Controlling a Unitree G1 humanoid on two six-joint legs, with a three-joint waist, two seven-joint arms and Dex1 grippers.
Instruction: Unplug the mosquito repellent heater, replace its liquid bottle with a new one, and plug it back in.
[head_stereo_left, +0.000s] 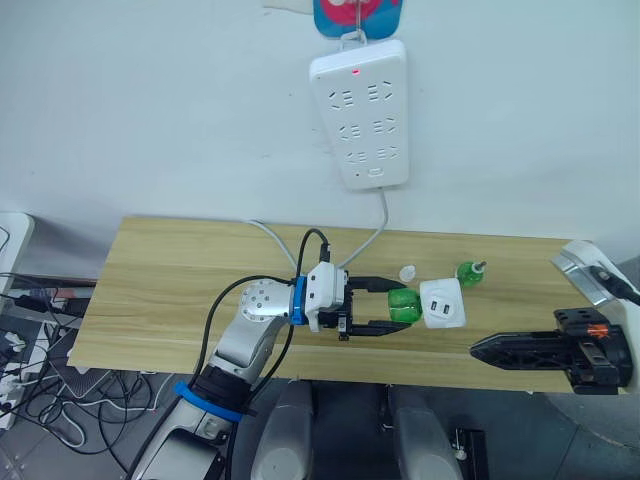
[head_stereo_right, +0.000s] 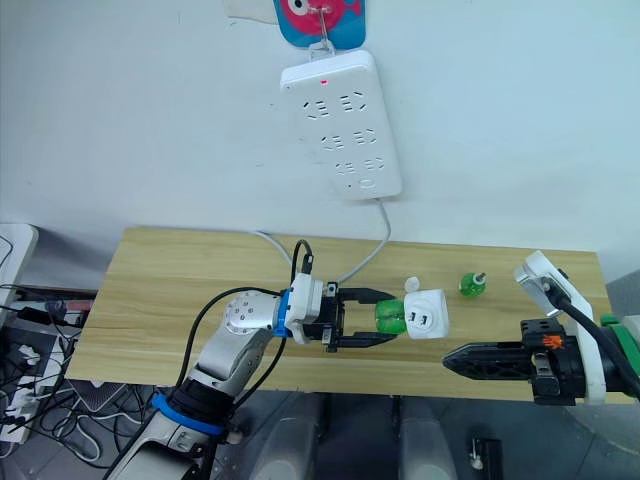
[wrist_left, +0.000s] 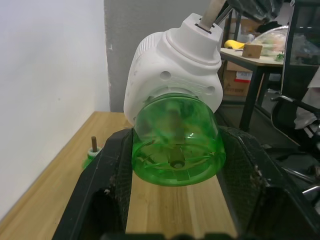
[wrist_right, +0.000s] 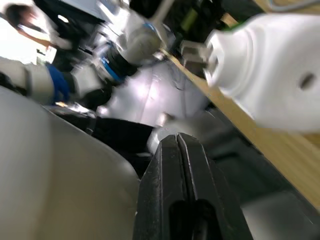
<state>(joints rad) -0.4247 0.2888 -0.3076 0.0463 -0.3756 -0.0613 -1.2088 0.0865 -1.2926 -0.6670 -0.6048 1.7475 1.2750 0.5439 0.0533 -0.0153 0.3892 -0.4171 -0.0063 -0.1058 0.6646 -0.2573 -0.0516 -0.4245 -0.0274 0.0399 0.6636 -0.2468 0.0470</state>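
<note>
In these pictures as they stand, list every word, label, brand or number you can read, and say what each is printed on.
None can be read.
The power strip shows a red light and socket slots, no legible print.
The mosquito repellent heater and its green bottle carry no readable label.

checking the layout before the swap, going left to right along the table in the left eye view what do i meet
left tool → green bottle in its open fingers → white heater → spare green bottle → right tool, shut, at the front edge
</note>
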